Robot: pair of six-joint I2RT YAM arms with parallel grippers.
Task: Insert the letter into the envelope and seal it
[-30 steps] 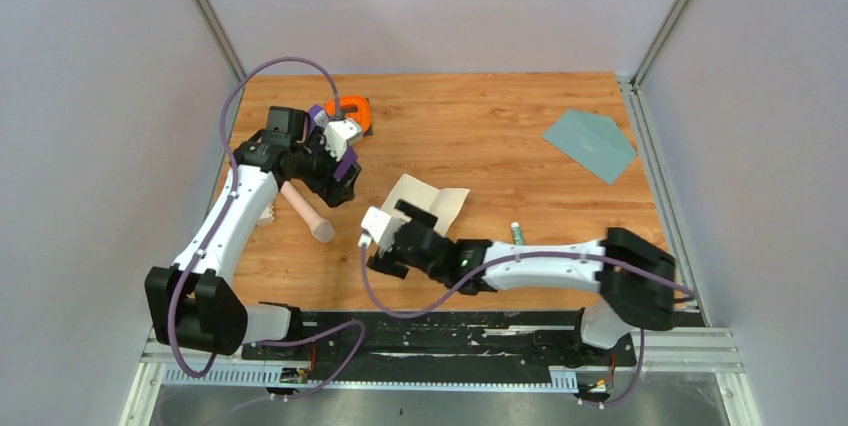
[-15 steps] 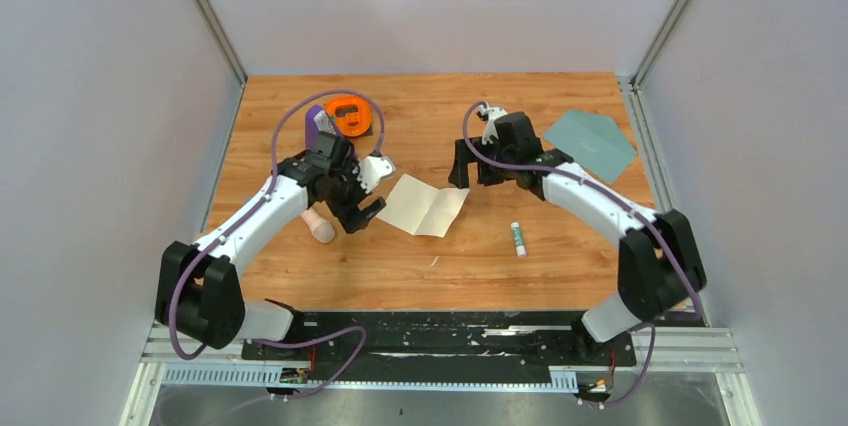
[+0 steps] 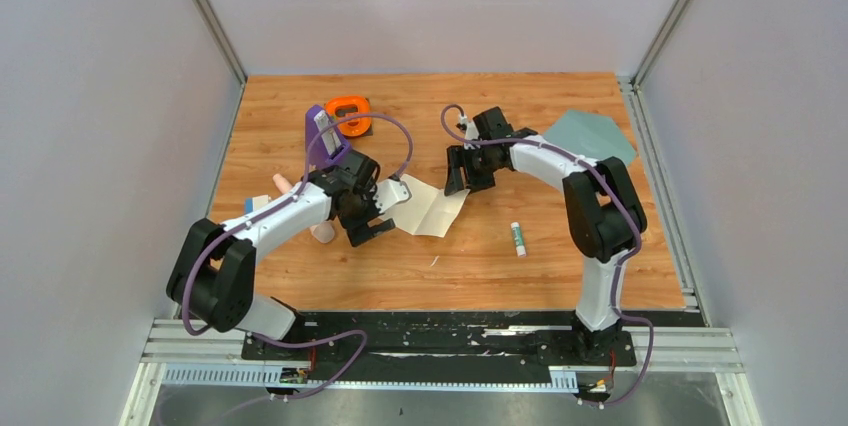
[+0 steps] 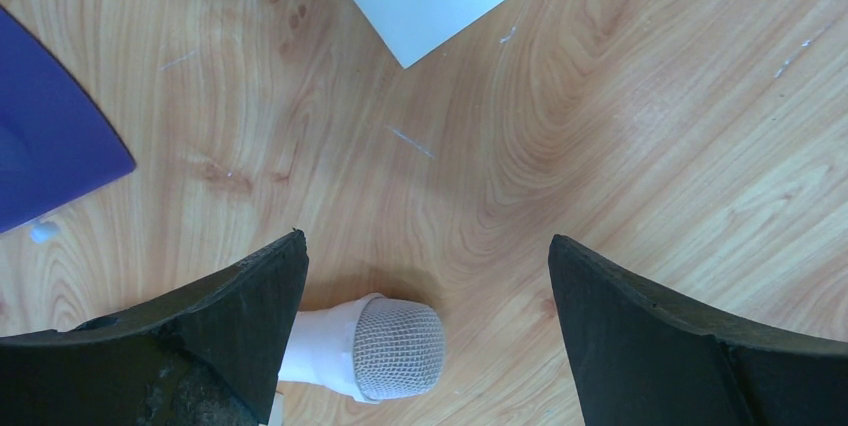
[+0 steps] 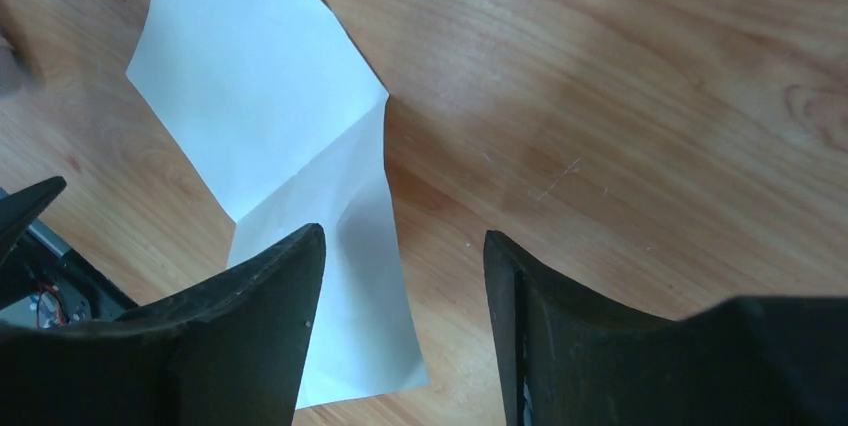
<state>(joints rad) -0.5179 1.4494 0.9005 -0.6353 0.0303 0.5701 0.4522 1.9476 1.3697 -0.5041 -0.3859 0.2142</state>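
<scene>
Letter [image 3: 435,208] between cylinder [image 3: 322,233] and glue stick [image 3: 518,238]

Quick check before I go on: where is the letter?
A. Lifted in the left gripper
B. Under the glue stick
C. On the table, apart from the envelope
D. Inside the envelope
C: the letter lies open on the table between the two arms, while the envelope sits apart near the far right edge.
</scene>
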